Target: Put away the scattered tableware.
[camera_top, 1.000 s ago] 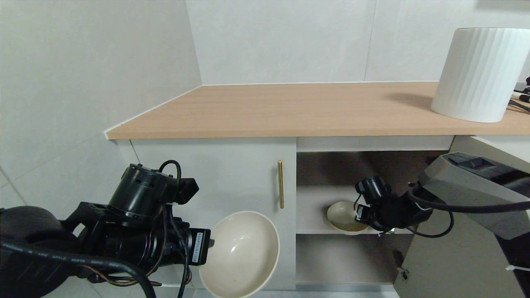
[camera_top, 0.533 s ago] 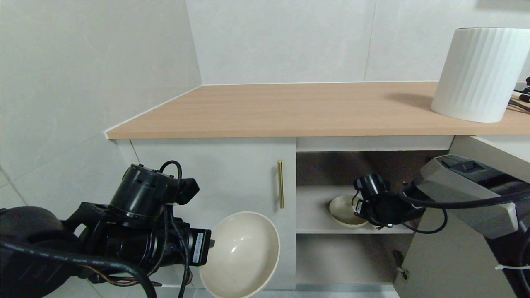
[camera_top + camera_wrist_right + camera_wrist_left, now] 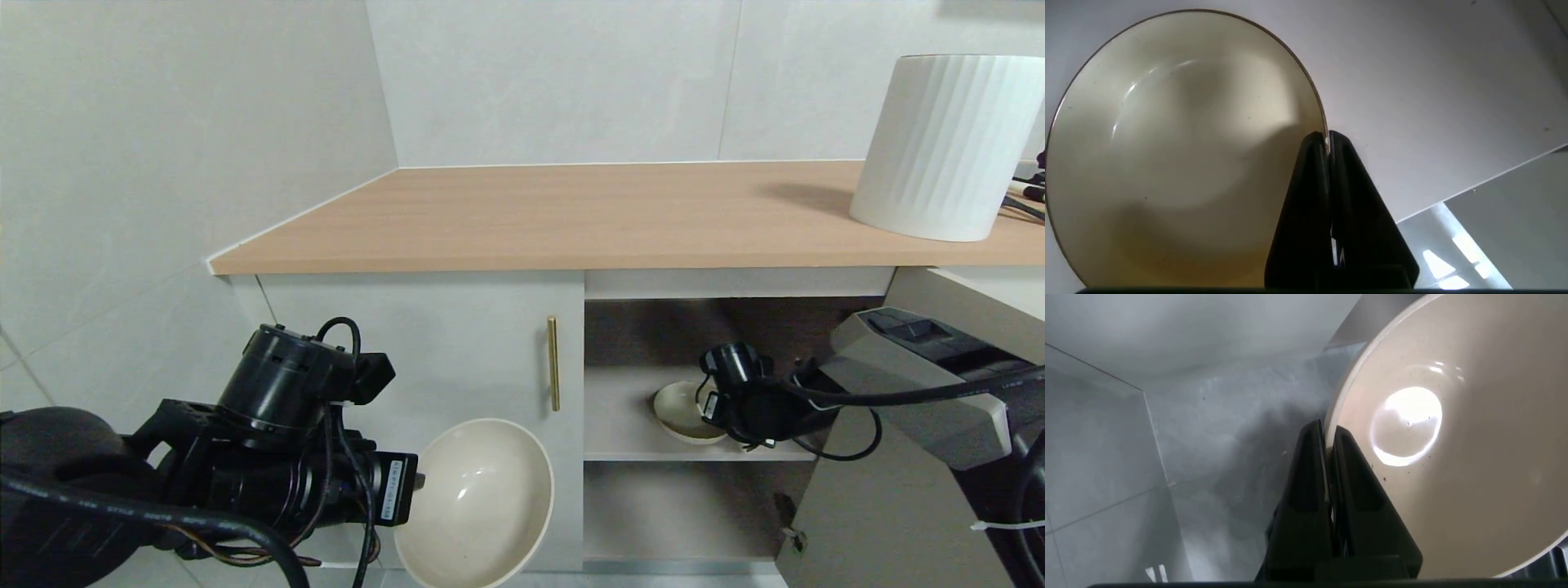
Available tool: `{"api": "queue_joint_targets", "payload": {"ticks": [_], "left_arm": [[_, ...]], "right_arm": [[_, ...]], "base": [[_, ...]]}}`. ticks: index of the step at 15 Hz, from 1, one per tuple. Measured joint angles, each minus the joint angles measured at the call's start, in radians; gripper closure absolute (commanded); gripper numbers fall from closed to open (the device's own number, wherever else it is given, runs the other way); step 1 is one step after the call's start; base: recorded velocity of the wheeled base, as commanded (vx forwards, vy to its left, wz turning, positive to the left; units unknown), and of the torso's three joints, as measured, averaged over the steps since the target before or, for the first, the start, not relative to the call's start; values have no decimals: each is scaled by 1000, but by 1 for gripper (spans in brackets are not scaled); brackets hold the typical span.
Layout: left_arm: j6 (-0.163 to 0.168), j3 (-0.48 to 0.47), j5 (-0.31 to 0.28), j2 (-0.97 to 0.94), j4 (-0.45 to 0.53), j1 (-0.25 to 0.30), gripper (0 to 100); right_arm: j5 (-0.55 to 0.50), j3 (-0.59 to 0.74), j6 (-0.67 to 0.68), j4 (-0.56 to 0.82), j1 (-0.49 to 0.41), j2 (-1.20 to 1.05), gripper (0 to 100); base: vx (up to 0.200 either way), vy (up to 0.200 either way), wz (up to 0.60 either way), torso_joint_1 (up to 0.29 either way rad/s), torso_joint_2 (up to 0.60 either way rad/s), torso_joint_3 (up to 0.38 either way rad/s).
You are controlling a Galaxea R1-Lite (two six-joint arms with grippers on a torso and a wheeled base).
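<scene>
Cream and smooth, big round bowl (image 3: pixel 482 506), rim pinched tight in left claw (image 3: pixel 1328 437), low before shut grey door (image 3: pixel 457 351), near thin gold handle (image 3: pixel 553 363). Smaller cream bowl (image 3: pixel 678 408), rim pinched in right claw (image 3: pixel 1327 143), right at white shelf (image 3: pixel 620 425) inside open cupboard; touching or not, cannot tell. Free shelf room toward door edge. Flat wooden bench (image 3: pixel 571 216) above, ribbed white pot (image 3: pixel 947 147) near its right end.
</scene>
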Motion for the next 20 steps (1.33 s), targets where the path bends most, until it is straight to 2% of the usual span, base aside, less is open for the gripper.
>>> {"api": "queue_joint_targets", "payload": {"ticks": [1, 2, 12, 15, 18, 20], "left_arm": [[0, 0, 0, 1, 0, 0, 100], [0, 0, 0, 1, 0, 0, 100], [0, 0, 0, 6, 0, -8, 100], [-1, -4, 0, 17, -2, -29, 100], [-3, -16, 17, 36, -2, -60, 100], [-17, -26, 79, 63, -2, -100, 100]], "right_arm": [[-1, 0, 0, 0, 0, 1, 100], [-1, 0, 0, 0, -1, 2, 0], [1, 18, 0, 7, 3, -8, 0], [19, 100, -6, 8, 16, -74, 0], [109, 218, -41, 21, 51, -201, 0], [212, 306, -93, 75, 88, -328, 0]], "base": [[0, 0, 0, 0, 0, 0], [0, 0, 0, 0, 0, 0], [0, 0, 0, 0, 0, 0], [0, 0, 0, 0, 0, 0], [0, 0, 0, 0, 0, 0], [0, 0, 0, 0, 0, 0]]}}
